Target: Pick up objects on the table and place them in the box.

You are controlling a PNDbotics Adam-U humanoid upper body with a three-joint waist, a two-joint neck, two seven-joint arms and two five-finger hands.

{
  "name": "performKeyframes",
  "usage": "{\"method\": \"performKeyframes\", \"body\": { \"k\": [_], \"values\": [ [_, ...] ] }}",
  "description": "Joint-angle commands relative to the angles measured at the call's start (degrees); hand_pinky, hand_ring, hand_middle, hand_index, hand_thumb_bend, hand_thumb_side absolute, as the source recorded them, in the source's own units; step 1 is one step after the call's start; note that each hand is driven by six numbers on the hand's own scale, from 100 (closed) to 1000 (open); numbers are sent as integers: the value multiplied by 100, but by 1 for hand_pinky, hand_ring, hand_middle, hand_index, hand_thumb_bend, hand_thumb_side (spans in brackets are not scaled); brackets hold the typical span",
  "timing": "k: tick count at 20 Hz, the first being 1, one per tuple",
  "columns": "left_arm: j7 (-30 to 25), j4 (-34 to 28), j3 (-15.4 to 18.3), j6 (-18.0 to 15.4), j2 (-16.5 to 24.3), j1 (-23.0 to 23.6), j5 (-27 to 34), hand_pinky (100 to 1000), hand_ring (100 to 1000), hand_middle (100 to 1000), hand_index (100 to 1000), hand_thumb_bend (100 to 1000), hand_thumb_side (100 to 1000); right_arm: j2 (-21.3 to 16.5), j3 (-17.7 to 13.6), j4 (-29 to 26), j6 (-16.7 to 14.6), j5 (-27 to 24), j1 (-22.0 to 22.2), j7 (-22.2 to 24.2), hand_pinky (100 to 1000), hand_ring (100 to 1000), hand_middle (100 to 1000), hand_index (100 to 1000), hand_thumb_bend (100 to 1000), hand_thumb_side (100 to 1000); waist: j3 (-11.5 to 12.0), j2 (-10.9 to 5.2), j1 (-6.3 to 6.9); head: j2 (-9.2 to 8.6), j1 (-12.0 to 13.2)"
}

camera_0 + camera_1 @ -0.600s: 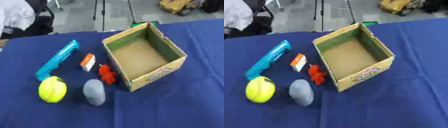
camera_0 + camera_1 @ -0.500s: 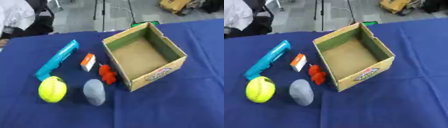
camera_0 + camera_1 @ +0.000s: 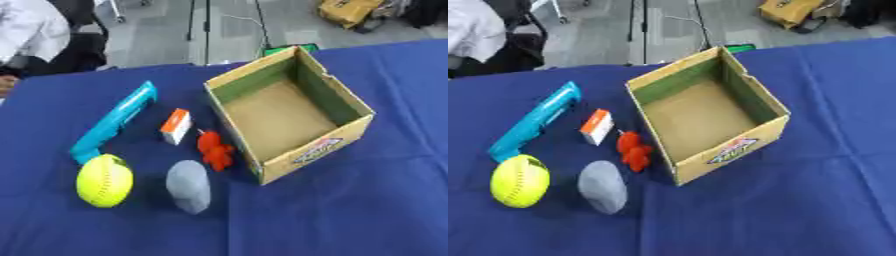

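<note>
An open cardboard box stands on the blue tablecloth, empty, with green inner walls. Left of it lie several objects: a long teal tool, a small orange and white carton, a red lumpy toy close against the box's left wall, a grey oval stone-like object and a yellow ball. Neither of my hands shows in either view.
The blue cloth spreads wide to the front and right of the box. A person in a white top sits at the far left edge. A tripod's legs and a yellow object stand on the floor beyond.
</note>
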Motion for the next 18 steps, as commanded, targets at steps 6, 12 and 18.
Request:
{"method": "performKeyframes", "body": {
  "k": [6, 12, 18],
  "values": [
    [-1450, -83, -120, -75, 697, -109, -247, 1000, 1000, 1000, 1000, 100, 660, -122, 134, -98, 122, 2, 75, -34, 898, 847, 727, 809, 100, 722, 20, -40, 11, -128, 89],
    [-2076, -83, -439, 77, 1407, -224, -138, 1000, 1000, 1000, 1000, 199, 621, -110, 157, -98, 256, 57, 88, -34, 894, 841, 713, 781, 100, 662, 42, -47, 71, -200, 68],
    [-3066, 32, -751, -108, 1912, -372, -372, 1000, 1000, 1000, 1000, 241, 631, -107, 169, -98, 343, 72, 103, -34, 892, 836, 701, 751, 100, 619, 38, -71, 122, -248, 89]
  ]
}}
